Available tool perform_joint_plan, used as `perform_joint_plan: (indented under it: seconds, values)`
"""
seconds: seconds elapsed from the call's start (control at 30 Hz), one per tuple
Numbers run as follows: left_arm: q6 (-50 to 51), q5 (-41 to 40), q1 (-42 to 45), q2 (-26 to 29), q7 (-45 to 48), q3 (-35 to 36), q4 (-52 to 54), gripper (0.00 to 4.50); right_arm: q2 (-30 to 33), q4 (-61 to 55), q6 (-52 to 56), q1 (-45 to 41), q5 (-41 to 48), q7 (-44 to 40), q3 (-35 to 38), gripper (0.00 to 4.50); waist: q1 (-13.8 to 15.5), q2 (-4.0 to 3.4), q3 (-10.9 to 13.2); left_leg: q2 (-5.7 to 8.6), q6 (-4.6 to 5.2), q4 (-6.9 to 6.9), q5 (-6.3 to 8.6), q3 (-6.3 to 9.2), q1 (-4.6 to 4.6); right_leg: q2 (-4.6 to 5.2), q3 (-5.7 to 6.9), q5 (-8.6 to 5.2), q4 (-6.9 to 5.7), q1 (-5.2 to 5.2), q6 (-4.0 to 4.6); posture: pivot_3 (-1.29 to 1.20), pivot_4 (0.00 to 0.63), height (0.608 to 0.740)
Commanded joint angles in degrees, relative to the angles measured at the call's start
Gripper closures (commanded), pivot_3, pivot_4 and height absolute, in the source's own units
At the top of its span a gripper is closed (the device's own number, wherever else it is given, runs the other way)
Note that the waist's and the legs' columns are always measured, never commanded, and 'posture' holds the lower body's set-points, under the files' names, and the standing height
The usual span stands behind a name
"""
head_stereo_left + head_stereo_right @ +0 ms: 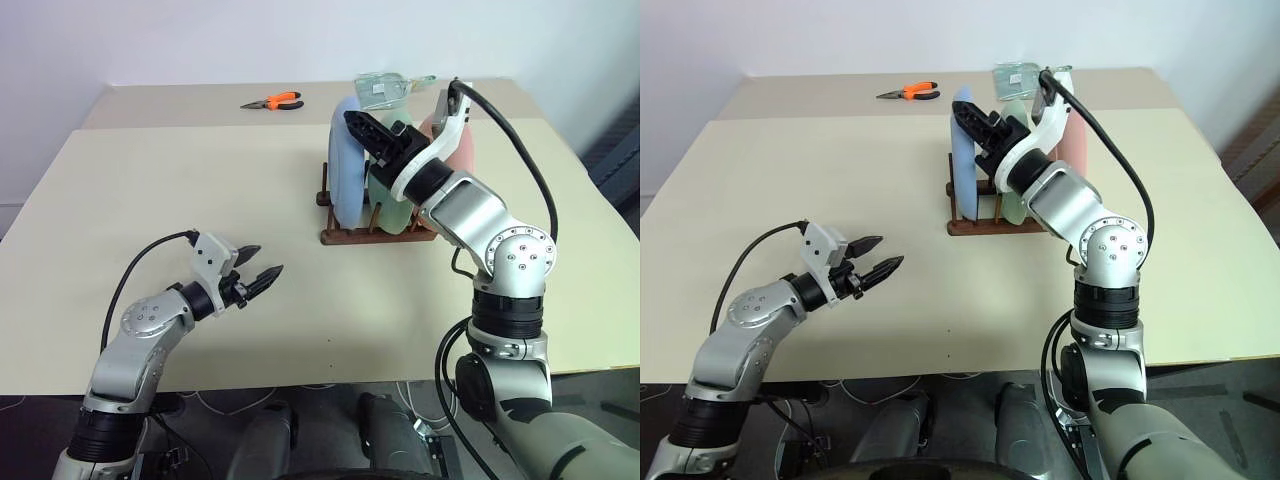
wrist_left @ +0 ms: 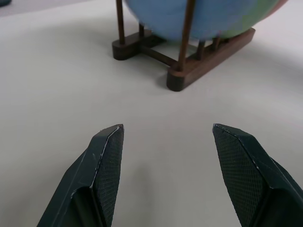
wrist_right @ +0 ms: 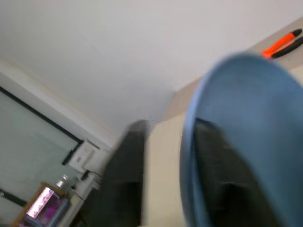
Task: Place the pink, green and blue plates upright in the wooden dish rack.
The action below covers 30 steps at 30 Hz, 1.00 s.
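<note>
The wooden dish rack (image 1: pixel 375 236) stands on the cream table, right of the middle. Three plates stand on edge in it: the blue plate (image 1: pixel 346 170) on the left, the green plate (image 1: pixel 395 205) in the middle, the pink plate (image 1: pixel 458 150) on the right. My right gripper (image 1: pixel 980 125) reaches over the rack's top beside the blue plate. In the right wrist view its fingers (image 3: pixel 129 175) stand apart on either side of the blue plate's (image 3: pixel 251 118) rim, with a gap showing, so it is open. My left gripper (image 1: pixel 268 258) hovers open and empty over the near left of the table, pointing at the rack (image 2: pixel 189 71).
Orange-handled pliers (image 1: pixel 275 101) lie on the far table behind. A clear plastic item (image 1: pixel 385 88) sits just behind the rack. The near table edge (image 1: pixel 330 375) runs in front of both arms.
</note>
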<state>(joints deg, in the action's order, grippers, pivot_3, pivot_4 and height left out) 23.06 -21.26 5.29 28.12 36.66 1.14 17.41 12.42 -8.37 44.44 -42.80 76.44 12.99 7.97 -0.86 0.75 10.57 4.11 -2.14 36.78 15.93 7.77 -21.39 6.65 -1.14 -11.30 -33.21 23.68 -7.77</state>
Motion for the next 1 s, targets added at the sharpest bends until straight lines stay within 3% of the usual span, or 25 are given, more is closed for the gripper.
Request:
perform_joint_plan:
  seconds: [0.03,0.13,0.23,0.33,0.43,0.53,0.6,1.0]
  values:
    - [-0.44,0.33,-0.11,0.03,-0.40,-0.01,2.50,1.44,8.99,-8.52,-5.44,-3.11,-16.82,-12.56,-6.12,1.56,0.16,-0.04,0.03,0.01,0.00,0.01,0.00,-0.03,-0.01,0.00,0.00,0.00,0.01,0.00,-0.01,0.00,0.150,0.740]
    - [-0.86,1.23,-0.40,0.12,-0.77,-0.36,2.18,1.44,17.92,-13.79,-9.71,-1.36,-24.19,-23.66,-5.96,1.56,0.24,0.00,0.02,0.04,0.00,0.02,0.00,-0.06,-0.07,0.04,0.03,-0.03,0.10,-0.01,-0.05,0.00,0.150,0.740]
    - [-2.35,2.91,-0.56,0.44,-1.32,0.21,0.68,1.44,24.84,-15.39,-10.32,4.28,-20.70,-32.08,3.75,1.56,0.24,0.11,-0.05,0.01,0.00,0.01,0.01,-0.05,-0.03,0.04,0.03,-0.16,0.12,-0.08,-0.27,0.00,0.150,0.740]
    - [-5.10,5.25,-0.24,1.21,-2.28,2.02,-2.84,1.44,34.79,-15.25,-9.67,17.43,-21.64,-43.66,14.71,1.56,1.51,0.21,-0.07,0.00,0.01,0.03,0.02,0.02,-0.03,0.08,0.09,-0.19,0.22,-0.21,-0.27,0.00,0.150,0.740]
    - [-7.63,6.50,0.01,2.40,-2.54,4.06,-6.79,1.44,40.42,-12.45,-9.86,33.31,-26.01,-52.10,22.65,1.56,1.71,0.20,-0.06,0.01,0.03,0.09,0.03,-0.06,-0.06,0.13,0.06,-0.21,0.27,-0.23,-0.26,0.00,0.150,0.740]
    - [-9.75,7.38,-0.15,3.65,-2.26,5.68,-9.88,1.44,42.09,-9.02,-14.55,44.83,-35.65,-55.69,21.97,1.56,1.35,0.17,-0.08,-0.04,0.03,0.09,0.06,-0.14,-0.01,0.14,0.05,-0.21,0.26,-0.22,-0.25,0.00,0.150,0.740]
    - [-10.33,7.71,-0.32,4.04,-2.20,5.95,-10.42,1.44,40.92,-6.28,-18.05,46.85,-40.47,-55.88,19.54,1.56,0.92,0.14,-0.08,-0.07,0.01,0.09,0.07,-0.31,0.02,0.16,-0.02,-0.19,0.24,-0.18,-0.23,0.00,0.150,0.740]
    - [-11.10,7.98,-2.38,3.19,-2.49,6.09,-9.55,1.44,34.88,3.08,-26.96,41.15,-51.68,-55.94,10.91,1.56,0.68,0.09,-0.03,-0.07,0.02,0.13,0.07,-0.28,-0.02,0.20,0.00,-0.16,0.24,-0.15,-0.22,0.00,0.150,0.740]
